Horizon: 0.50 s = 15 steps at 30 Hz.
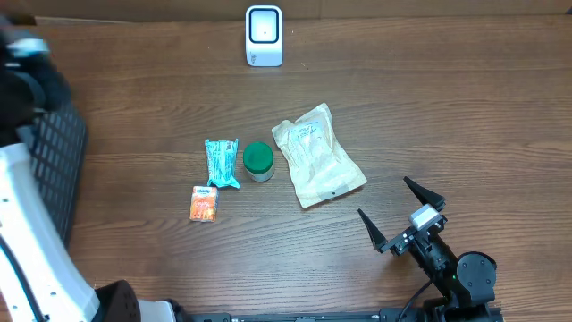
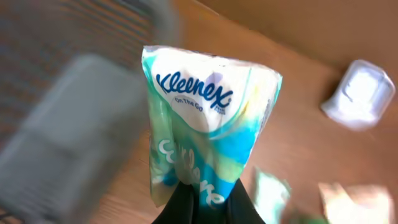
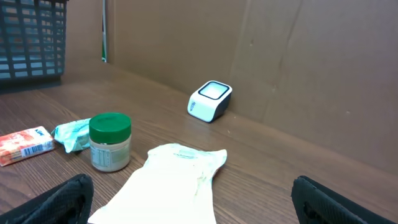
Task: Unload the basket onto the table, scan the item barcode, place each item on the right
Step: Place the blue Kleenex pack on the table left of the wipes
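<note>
Getting the Kleenex pack (image 2: 208, 124), its barcode unseen here, into the basket and letting it go is, I judge, what matters now. The left jaws are clamped on the pack's lower end, aloft near the basket (image 1: 54, 161); the left wrist view shows this. The overhead view shows the right jaws spread wide and empty.

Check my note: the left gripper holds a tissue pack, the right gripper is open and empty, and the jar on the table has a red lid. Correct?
One error: the jar has a green lid, not red, as the right wrist view shows. The rest stands: the left gripper holds a tissue pack and the right gripper is open and empty.
</note>
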### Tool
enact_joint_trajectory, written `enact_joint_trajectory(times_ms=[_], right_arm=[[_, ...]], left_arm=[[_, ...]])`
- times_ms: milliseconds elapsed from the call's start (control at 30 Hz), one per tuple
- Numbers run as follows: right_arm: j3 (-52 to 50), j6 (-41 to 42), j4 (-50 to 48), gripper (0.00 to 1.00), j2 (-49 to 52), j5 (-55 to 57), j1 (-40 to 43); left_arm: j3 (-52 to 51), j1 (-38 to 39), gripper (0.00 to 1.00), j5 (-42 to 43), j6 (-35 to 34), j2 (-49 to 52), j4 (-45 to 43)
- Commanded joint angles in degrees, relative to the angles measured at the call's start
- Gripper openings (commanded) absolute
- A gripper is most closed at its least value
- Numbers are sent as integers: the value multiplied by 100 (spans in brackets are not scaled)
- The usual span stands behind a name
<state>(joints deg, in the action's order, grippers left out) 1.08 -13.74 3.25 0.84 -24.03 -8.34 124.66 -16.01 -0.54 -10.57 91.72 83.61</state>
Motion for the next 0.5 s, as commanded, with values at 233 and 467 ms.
enact_joint_trajectory(times_ms=[233,467], right_arm=[[-61,26,-11,100,-68,-17,-28],[-61,26,-11,100,-68,-17,-28]], left_arm=[[-1910,1934,5,-94,-671,289,-219],[-3707,2006,4,-203,-682,291,-1344]])
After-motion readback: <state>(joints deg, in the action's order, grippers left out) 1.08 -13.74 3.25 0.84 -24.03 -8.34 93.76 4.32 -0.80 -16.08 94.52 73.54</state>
